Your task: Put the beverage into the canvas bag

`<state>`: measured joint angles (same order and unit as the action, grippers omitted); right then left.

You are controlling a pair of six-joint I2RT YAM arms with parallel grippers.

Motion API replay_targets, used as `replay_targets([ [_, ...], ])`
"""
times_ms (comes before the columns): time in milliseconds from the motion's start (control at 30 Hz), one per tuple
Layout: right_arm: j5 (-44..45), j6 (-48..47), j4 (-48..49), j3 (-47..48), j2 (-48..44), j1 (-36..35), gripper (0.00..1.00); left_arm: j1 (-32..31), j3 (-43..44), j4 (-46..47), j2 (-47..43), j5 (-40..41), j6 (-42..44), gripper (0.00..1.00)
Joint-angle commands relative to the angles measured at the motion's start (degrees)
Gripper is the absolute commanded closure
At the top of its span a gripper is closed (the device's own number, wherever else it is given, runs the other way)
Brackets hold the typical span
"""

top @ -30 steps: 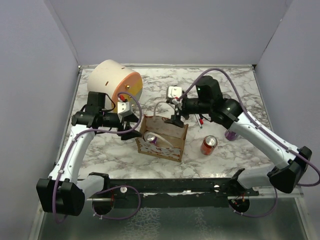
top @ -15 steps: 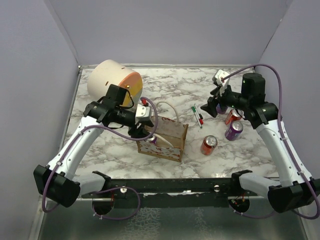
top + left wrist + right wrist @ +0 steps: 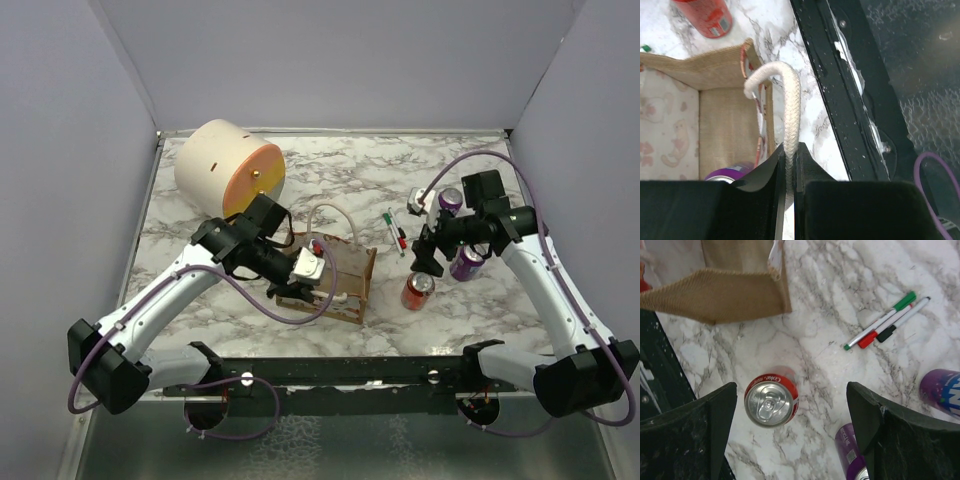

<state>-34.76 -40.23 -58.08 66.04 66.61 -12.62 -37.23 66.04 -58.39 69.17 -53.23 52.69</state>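
While the left end effector (image 3: 789,152) is pinched tight on the cream handle (image 3: 791,105) at the near side of the bag (image 3: 350,262), the right end effector (image 3: 792,412) hangs just right of the bag, fingers wide apart, over the red can (image 3: 771,403)! That can stands upright on the counter (image 3: 825,355), near the bag's right side but not touching it. One purple can (image 3: 726,173) is already down inside the bag. Further right of the bag sit two more purple cans (image 3: 466,264), beyond its far right corner lie the markers (image 3: 885,324), and far behind it to the left is the big cylinder (image 3: 228,168). My read is that the red can is the pick. It's thin, smooth metal, stiff enough but slick, so grip across the mid-body, not the rim. The bag is soft and may sag, but that handle hold should keep its mouth open.
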Motion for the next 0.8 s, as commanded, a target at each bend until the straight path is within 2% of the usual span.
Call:
replay_targets([
  [0, -0.5, -9.9, -9.3, -2.5, 0.8, 0.1, 0.09, -1.7, -2.9, -2.2, -1.8, 4.2, 4.2, 0.96],
  [200, 2.0, -12.5, -8.7, -7.9, 0.8, 0.1, 0.09, -4.0, -6.5, -2.4, -1.8, 6.2, 6.4, 0.99],
  [500, 3.2, -11.9, -0.5, -14.6, 1.6, 0.1, 0.10, -4.3, -9.8, -0.9, -2.8, 6.2, 7.1, 1.00],
  [767, 4.2, -10.8, 6.8, -19.6, 2.3, 0.1, 0.28, -3.6, -11.3, 0.2, -4.1, 6.5, 6.9, 0.98],
])
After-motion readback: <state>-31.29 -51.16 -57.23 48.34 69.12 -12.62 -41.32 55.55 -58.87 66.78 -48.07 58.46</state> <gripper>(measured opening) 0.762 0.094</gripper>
